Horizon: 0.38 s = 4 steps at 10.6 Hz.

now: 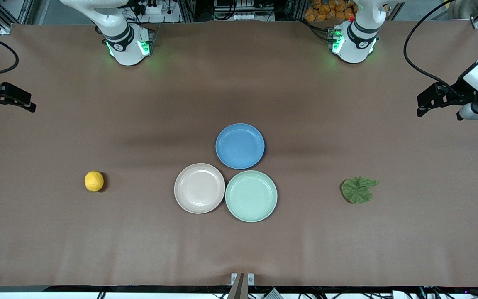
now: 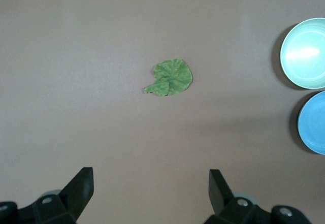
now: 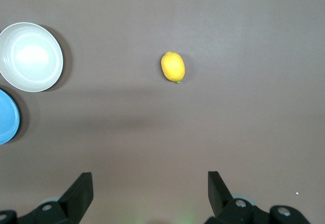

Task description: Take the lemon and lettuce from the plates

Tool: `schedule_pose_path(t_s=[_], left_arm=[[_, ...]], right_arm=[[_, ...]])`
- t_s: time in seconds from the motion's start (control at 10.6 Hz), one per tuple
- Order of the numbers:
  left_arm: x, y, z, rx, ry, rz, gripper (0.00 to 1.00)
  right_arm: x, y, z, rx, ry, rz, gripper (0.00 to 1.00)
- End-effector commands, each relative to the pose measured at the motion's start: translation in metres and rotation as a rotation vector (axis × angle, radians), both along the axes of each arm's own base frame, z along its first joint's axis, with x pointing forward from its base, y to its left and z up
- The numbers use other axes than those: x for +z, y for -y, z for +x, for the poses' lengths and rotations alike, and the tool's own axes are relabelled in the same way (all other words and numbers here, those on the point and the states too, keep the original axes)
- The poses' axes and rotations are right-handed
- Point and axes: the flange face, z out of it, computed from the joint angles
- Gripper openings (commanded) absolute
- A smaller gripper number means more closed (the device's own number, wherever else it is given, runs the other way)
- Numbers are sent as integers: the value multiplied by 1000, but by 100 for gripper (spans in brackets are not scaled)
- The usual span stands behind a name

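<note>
- Lemon point(image 1: 94, 181) lying on the bare brown desk point(image 1: 139, 241) toward the right arm's end, well apart from the plates – also plain in the right wrist view point(image 3: 173, 66)
- Lettuce point(image 1: 359, 189) flat on the desk toward the left arm's end, stem pointing away from the plates, touching nothing; seen too in the left wrist view point(image 2: 171, 77)
- Beige-pink plate point(image 1: 199, 188) and mint green plate point(image 1: 251, 195) side by side mid-desk, rims touching or nearly so, both bare
- Blue plate point(image 1: 240, 145) just beside the pair, farther from the front camera, also bare
- Right hand point(image 3: 150, 191) up over the desk at the right arm's end, fingers spread wide, gripping nothing – lemon well clear of the fingertips
- Left hand point(image 2: 151, 188) raised over the desk at the left arm's end, fingers spread wide, holding nothing, lettuce well clear of it
</note>
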Motion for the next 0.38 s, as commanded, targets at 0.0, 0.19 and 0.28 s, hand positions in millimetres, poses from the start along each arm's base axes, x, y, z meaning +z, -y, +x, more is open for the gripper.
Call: schedule_pose_path(t_s=[0.0,0.19,0.28], left_arm=[[4,-2,4,55,9,-25,100],[4,-4,4,67,9,-23,100],[3,-4,4,72,8,-23,100]], right_arm=[[7,2,-12,-19,13,-18,100],[7,2,-13,-19,14,-18,100],[5,1,-11,-17,10,-18,100]])
